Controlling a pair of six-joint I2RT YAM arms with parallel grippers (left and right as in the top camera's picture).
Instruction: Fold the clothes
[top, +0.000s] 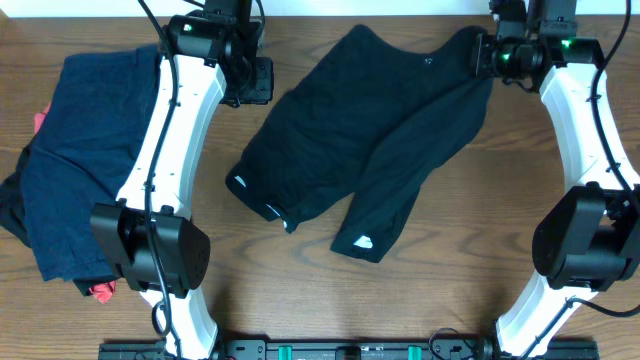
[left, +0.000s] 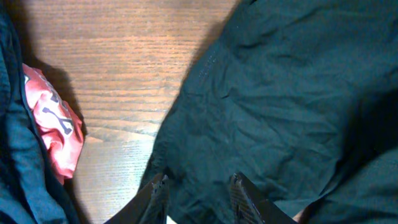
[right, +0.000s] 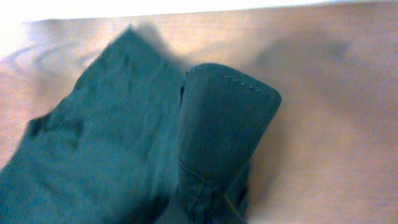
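Black shorts (top: 350, 130) lie spread across the middle of the table, legs toward the front, with white hem logos (top: 363, 241) showing. My left gripper (top: 260, 80) hovers at their back left edge. In the left wrist view it (left: 199, 177) stands open, fingers apart over the dark cloth (left: 280, 93). My right gripper (top: 487, 55) is at the shorts' back right corner, shut on the fabric. In the right wrist view a stitched fold of the shorts (right: 227, 118) rises up and hides the fingers.
A navy blue garment (top: 80, 150) lies in a pile at the left, with a red-orange printed one (top: 103, 290) peeking out beneath it; both also show in the left wrist view, navy garment (left: 12, 155) and red-orange garment (left: 53, 124). Bare wood (top: 470, 230) lies in front of the shorts.
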